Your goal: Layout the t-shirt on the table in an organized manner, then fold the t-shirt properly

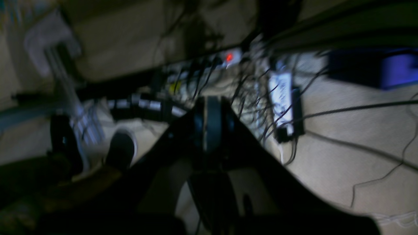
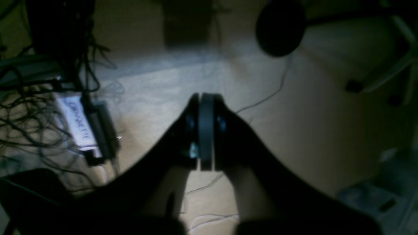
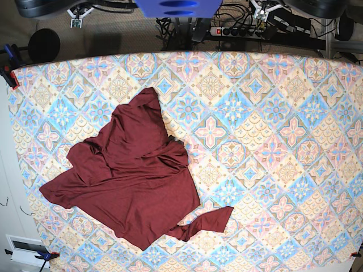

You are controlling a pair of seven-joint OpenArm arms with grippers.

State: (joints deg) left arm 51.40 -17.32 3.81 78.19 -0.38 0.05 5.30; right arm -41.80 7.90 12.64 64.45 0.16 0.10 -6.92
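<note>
While the table (image 3: pixel 272 130) lies broad under its tiled cloth, the t-shirt (image 3: pixel 133 181) sits crumpled on its left half, one sleeve trailing toward the near edge, and left gripper (image 1: pixel 209 122) and right gripper (image 2: pixel 205 130) hang clenched, empty, over the floor.

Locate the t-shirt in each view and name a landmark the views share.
Base: the t-shirt lies crumpled on the table, left of centre.
Left wrist: not in it; only floor and cables behind the shut left hand.
Right wrist: not in it.
Shared landmark: the power strip, base and left wrist.
</note>
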